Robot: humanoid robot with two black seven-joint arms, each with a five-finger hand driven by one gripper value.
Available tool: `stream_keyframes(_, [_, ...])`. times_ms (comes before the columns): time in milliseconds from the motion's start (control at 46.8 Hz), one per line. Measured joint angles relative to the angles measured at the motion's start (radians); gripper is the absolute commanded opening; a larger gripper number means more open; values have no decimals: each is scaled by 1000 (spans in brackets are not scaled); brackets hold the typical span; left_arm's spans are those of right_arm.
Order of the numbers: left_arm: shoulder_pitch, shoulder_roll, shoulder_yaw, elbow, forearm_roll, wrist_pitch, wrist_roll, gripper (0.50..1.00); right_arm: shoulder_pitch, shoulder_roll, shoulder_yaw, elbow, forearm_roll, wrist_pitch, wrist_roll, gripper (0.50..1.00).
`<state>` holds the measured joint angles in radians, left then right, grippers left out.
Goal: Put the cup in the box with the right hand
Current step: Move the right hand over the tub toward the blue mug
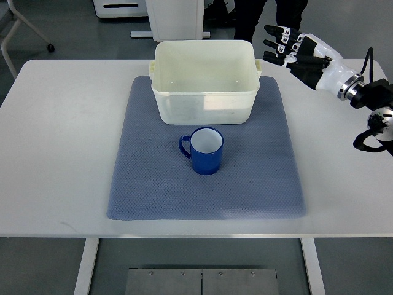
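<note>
Starting point, I judge: right hand (293,50) fingers (274,43) spread wide, holding nothing; cup (204,150) well below-left of them, untouched; box (205,80) just beside, empty.

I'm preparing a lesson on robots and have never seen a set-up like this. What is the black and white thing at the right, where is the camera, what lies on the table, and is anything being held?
There is one picture, taken by a camera looking steeply down from the robot's own side of a white table. The black and white thing is the robot's right hand: a mechanical hand with jointed fingers, its arm coming in from the right edge. The fingers are spread and hold nothing; the hand hangs to the right of the box, near its far corner. The left arm is out of view.

On the table lies a blue-grey mat. On the mat stand a cream plastic box, open at the top, and in front of it a blue cup, upright, white inside, its handle pointing left. The cup is outside the box. A person's dark legs show beyond the table.
</note>
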<state>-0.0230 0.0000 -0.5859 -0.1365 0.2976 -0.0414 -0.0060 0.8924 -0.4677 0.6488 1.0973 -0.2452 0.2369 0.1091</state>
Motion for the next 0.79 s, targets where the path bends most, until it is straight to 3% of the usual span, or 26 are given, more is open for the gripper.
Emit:
stream_keyframes(535, [0,0,0,0,0,-1,0,1000,19,-10,-88,116,-153,54,-3,987])
stream_keyframes(791, [0,0,0,0,0,0,0,1000,32,-9,-107,122,-193,149,-2,987])
